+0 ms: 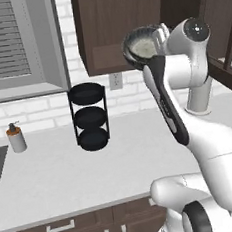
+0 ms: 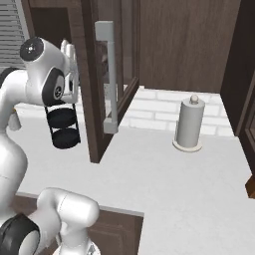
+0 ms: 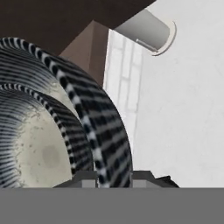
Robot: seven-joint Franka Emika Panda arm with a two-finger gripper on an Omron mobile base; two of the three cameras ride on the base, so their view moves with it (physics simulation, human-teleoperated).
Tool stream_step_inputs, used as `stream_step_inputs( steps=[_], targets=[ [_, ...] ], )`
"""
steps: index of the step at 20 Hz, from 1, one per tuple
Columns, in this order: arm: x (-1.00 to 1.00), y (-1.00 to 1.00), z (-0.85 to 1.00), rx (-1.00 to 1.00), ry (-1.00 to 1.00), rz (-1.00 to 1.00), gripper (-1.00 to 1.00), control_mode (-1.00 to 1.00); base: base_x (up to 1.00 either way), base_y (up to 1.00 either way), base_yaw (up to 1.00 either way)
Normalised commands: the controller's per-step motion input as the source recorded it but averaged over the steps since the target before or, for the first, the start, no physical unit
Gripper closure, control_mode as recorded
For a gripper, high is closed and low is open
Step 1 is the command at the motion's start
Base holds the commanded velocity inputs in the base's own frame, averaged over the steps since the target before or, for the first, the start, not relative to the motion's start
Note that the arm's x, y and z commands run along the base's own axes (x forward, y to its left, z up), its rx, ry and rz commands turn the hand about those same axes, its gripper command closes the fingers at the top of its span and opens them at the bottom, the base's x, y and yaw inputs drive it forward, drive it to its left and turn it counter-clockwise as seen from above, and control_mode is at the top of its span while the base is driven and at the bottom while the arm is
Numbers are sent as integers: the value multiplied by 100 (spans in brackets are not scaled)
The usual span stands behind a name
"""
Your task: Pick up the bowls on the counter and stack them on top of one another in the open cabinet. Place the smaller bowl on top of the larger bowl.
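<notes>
The bowls [image 1: 142,47] you are carrying hang high in the left base view, tipped on edge with their pale speckled inside facing the camera, in front of the dark cabinet [image 1: 109,23] and well above the counter [image 1: 58,174]. Your gripper [image 3: 114,178] is closed to a narrow gap on the outer rim: in the hand view the striped rim [image 3: 100,131] runs down between the two fingertips [image 3: 85,178], one on each side of the wall. You are holding both bowls, the smaller one inside the larger; the hand view shows a second ribbed arc inside the first, and that is the rim of the smaller bowl. In the right base view the bowls are hidden behind the arm and the open glass door [image 2: 107,74]. The black rack [image 1: 90,116] stands on the counter far left of the arm, a soap bottle [image 1: 16,137] further left, and a paper towel roll [image 2: 189,124] on the right.
</notes>
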Motion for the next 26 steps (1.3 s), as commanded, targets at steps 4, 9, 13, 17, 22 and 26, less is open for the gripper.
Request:
stream_step_inputs(
  steps=[4,9,13,17,22,26],
  targets=[
    [86,-1,-1,0,18,0,100,-100,0,0,0],
    [91,0,-18,0,2,0,100,-100,0,0,0],
    [77,0,-3,0,0,0,-100,-100,0,0,0],
    [-37,0,-7,0,-6,0,-100,-100,0,0,0],
    [-100,5,-46,-5,-30,0,-100,-100,0,0,0],
    [-100,11,-85,-5,-34,0,-100,-100,0,0,0]
  ],
)
